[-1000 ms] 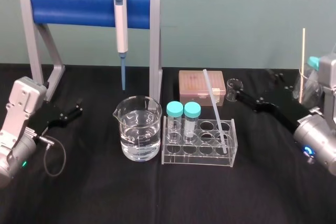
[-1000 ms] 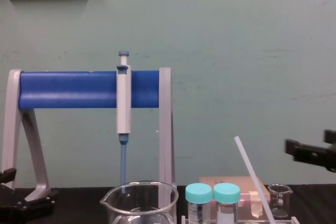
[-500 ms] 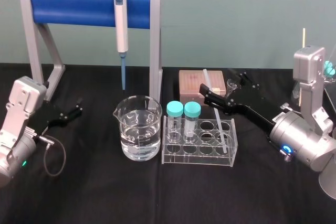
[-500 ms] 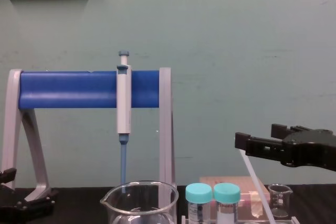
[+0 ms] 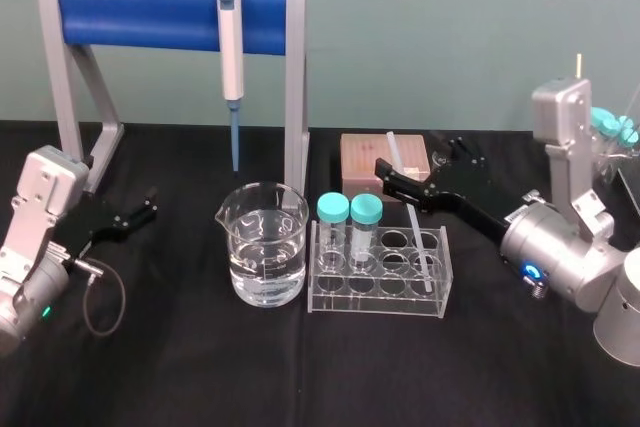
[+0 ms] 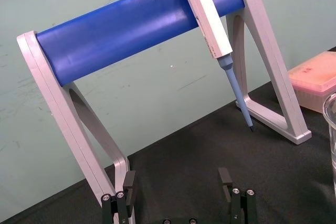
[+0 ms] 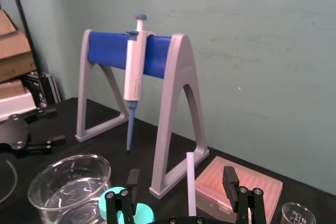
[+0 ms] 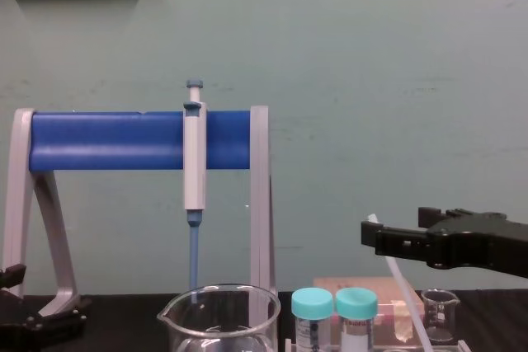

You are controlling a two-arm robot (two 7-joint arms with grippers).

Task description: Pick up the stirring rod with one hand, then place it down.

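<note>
- Stirring rod (image 5: 415, 232): foot in a well at the right end of the clear tube rack (image 5: 378, 297), which stands near the middle of the black surface (image 5: 300, 377). The rod leans, with its top tipped toward the back edge and the left.
- Right gripper (image 5: 393, 179): reaches in from the right edge, level with the rod's upper part. Spread wide. In the right wrist view the rod rises between the two fingers (image 7: 229, 178), with a gap on either side and no contact seen.
- Left gripper (image 5: 140, 212): low near the left edge, just in front of the stand's foot. Released and holding nothing.
- Two teal-capped tubes (image 5: 349, 211) stand at the rack's left end.
- Beaker of water (image 5: 263, 247) stands just left of the rack.
- Pink tip box (image 5: 372, 159) lies behind the rack.
- Pipette (image 5: 231, 37) hangs from the blue-barred stand (image 5: 140, 12) along the back edge, with its tip above and behind the beaker.
</note>
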